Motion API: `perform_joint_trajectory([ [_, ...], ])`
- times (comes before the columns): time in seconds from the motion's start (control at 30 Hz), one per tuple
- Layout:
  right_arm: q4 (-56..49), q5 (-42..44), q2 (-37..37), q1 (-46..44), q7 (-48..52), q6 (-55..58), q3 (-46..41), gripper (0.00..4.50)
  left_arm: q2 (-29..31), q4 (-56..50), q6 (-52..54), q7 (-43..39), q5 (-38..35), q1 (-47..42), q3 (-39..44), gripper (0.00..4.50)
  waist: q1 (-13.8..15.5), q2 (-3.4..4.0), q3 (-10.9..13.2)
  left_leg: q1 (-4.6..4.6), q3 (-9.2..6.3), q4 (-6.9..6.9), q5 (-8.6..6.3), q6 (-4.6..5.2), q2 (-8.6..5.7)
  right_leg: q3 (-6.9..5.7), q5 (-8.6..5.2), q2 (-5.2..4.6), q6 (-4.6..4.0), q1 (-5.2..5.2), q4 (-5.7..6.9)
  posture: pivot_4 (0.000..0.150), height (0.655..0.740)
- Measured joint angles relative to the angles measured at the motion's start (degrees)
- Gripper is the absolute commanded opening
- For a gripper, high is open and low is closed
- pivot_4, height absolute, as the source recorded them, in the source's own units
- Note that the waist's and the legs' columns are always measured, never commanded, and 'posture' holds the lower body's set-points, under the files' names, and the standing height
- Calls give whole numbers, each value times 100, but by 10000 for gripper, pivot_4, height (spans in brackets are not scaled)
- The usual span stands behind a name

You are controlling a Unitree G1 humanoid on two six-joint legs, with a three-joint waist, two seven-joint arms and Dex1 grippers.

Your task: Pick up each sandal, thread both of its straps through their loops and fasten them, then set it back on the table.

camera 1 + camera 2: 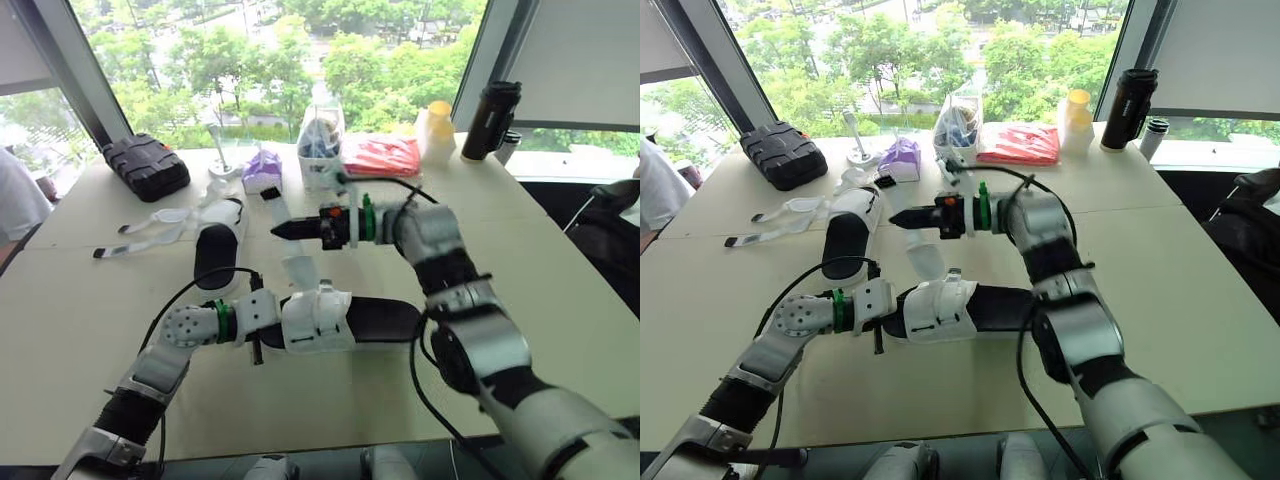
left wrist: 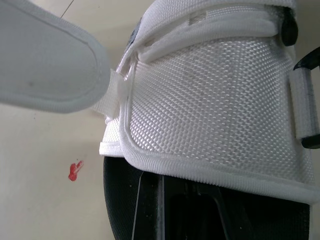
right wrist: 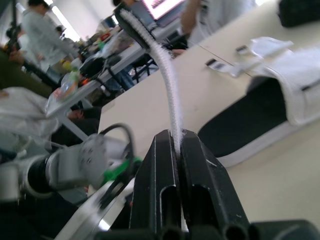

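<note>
Pinching strap (image 3: 172, 95), right pincer (image 1: 277, 230) over table (image 1: 560, 300); left pincer (image 1: 258, 330) against sandal (image 1: 320, 318) near edge.

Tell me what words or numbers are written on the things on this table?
None can be read.
red packet: anything on it is too small to read.
purple pack: too small to read.
black flask: no label showing.
sandal: plain white weave, no brand showing.
red mark on the table: a blot, not a letter.

Second sandal (image 1: 217, 255) blocks left; table (image 1: 560, 250) right open
</note>
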Motion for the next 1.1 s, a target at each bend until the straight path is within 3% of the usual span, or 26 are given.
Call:
perform_joint_trajectory([
  [0.2,-2508,-35,-863,1724,222,-1284,558,565,-31,-67,243,-20,-95,60,100,0,-17,1,-1,10,6,-2,1,-1,1,-2,-2,4,4,5,-3,1500,7400],
  [0.37,-3272,-252,-1259,2436,364,-2852,885,565,-31,-69,283,-51,-165,70,120,0,-14,-1,0,10,9,-1,1,-2,2,-1,-7,5,12,7,-9,1500,7400],
  [0.63,-2877,-1189,-1100,2668,209,-6009,1580,565,-18,-64,350,-185,-230,94,136,0,-15,-1,0,11,12,-5,1,-2,2,0,-3,6,4,7,-14,1500,7400],
  [0.93,-1158,-2946,-874,2563,-1031,-9759,2332,565,19,-195,495,-224,-315,194,168,0,-26,-4,-2,19,24,-10,0,0,1,5,-4,10,1,8,-15,1500,7400],
  [1.03,-664,-3483,-913,2522,-1463,-10431,2454,9440,19,-238,515,-224,-316,212,176,0,-26,-4,-2,19,26,-10,0,0,1,7,-4,12,1,8,-14,1500,7400],
  [1.1,-457,-3714,-972,2471,-1691,-10680,2541,19004,18,-264,548,-220,-316,218,180,0,-27,-4,-2,19,26,-10,0,0,1,9,-4,12,0,8,-14,1500,7400],
])
